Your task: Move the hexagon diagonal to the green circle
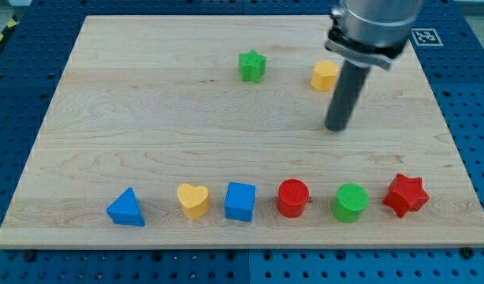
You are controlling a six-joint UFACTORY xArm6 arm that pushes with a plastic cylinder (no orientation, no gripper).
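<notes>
The yellow hexagon (324, 76) lies near the view's top right of the wooden board. The green circle (351, 202) stands in the row along the view's bottom, right of centre. My tip (336, 128) rests on the board just below and slightly right of the yellow hexagon, apart from it, and well above the green circle. The rod rises from the tip to the arm's grey body at the view's top.
A green star (252, 65) lies left of the hexagon. The bottom row holds a blue triangle (126, 208), yellow heart (194, 199), blue cube (240, 201), red circle (292, 197) and red star (405, 195). The board's edge (242, 249) meets blue pegboard.
</notes>
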